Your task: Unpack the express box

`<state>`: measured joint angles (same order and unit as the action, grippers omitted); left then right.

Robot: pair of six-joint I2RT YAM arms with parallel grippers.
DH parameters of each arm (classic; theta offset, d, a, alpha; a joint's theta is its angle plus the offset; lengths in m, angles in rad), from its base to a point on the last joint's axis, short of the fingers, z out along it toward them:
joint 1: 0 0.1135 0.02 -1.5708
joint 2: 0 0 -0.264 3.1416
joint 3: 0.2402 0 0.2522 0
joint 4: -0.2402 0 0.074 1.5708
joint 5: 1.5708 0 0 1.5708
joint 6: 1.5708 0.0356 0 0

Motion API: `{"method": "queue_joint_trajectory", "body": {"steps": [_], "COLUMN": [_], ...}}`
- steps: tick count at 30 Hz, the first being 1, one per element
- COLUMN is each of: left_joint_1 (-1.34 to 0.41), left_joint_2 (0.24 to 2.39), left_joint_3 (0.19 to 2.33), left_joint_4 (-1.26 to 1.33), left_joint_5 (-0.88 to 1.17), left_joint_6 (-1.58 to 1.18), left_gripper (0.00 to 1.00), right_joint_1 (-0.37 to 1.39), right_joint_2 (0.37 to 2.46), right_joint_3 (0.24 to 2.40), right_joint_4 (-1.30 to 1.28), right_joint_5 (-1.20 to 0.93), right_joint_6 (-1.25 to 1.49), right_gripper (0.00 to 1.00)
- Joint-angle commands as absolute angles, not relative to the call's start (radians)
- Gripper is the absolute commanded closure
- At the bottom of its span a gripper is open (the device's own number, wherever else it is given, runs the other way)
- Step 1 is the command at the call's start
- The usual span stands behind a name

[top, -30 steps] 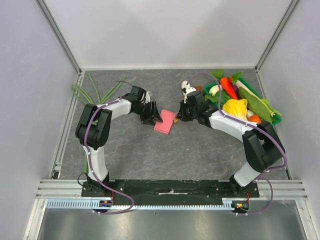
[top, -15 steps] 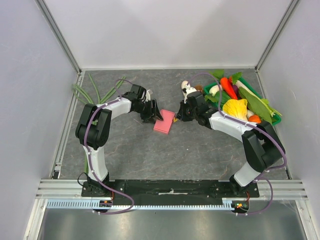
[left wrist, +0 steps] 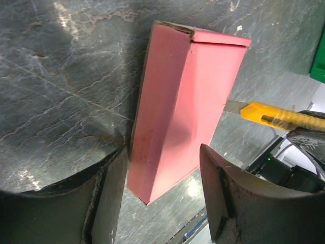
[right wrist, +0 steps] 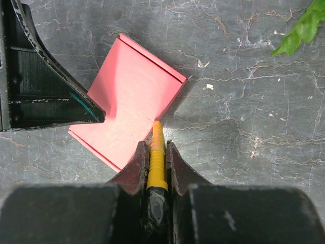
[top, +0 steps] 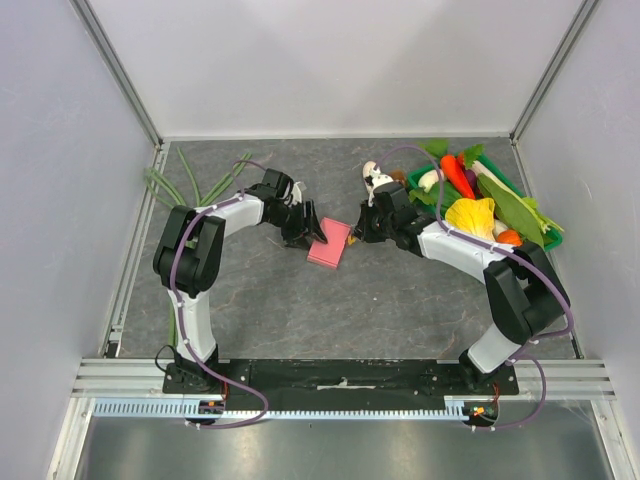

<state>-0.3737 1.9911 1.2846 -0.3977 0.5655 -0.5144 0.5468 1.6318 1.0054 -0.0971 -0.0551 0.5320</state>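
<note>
Barely anything's shifted this last second. The express box (top: pixel 330 243) lies closed near the green tray (left wrist: pixel 319 62). The right gripper (right wrist: pixel 157 147) clamps the yellow knife (left wrist: pixel 277 116), blade at the box's tray-side edge (cut not begun, I'd guess). The left gripper (left wrist: pixel 162 151) straddles it on the far side — squeezing? Can't tell.

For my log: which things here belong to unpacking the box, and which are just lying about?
In the job: box; knife, held in the right gripper; left gripper, straddling the box.
Lying about: vegetable tray; green stalks.
</note>
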Motion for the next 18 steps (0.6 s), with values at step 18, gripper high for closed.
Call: {"method": "queue_joint_trajectory", "body": {"steps": [18], "left_joint_1": [-0.423], "left_joint_2": [2.052], "left_joint_3": [1.368], "left_joint_4": [-0.364], "left_joint_5": [0.767], "left_joint_6": [-0.571], "left_gripper": [0.62], "right_joint_1": [0.540], "right_joint_2": [1.643], "right_joint_3": [1.011], "right_joint_4": [-0.216], "right_joint_5": [-0.017], "right_joint_6": [0.488], "right_gripper": [1.00]}}
